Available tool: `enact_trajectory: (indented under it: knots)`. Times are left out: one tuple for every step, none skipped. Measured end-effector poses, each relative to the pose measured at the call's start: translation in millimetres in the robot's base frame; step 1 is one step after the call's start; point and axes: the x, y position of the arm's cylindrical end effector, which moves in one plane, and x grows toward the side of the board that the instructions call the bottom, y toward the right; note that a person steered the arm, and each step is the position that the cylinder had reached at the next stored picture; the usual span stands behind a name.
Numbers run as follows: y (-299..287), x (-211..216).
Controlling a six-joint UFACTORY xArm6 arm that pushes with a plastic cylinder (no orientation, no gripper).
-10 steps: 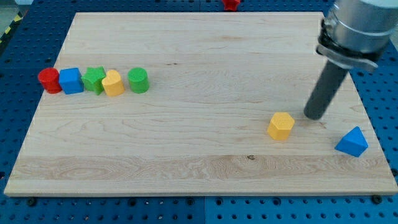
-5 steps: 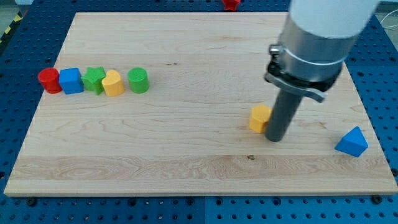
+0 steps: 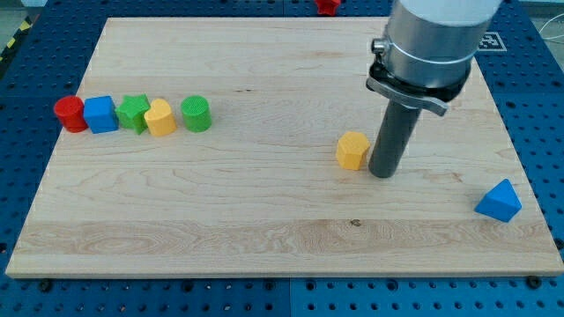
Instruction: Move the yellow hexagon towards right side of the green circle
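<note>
Arm: grey cylindrical housing, black clamp collar beneath, straight dark rod ending at my tip (image 3: 382,174).

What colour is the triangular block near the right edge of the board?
Blue. The triangular block is seen clearly in the camera view, at the view's lower right.

On the wooden board (image 3: 264,220), my tip (image 3: 382,173) is sitting just beside the yellow hexagon block (image 3: 352,150), on its right in the view. Far toward the view's left, a row is running rightward: red cylinder block (image 3: 69,114), blue cube block (image 3: 100,114), green star-like block (image 3: 133,113), yellow rounded block (image 3: 159,117), green circle block (image 3: 196,114). A blue triangular block (image 3: 499,201) is lying at lower right, and a red block (image 3: 328,6) is sitting beyond the board's top edge.
</note>
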Motion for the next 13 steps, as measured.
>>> enact_trajectory:
  knots:
    - [-26, -20]
    - [-63, -35]
    - [-105, -48]
    - [-133, -58]
    - [-118, -58]
    - [-114, -74]
    - [-121, -100]
    - [-130, -110]
    - [-132, -108]
    - [-132, -104]
    - [-132, -101]
    - [-135, -93]
    - [-144, -90]
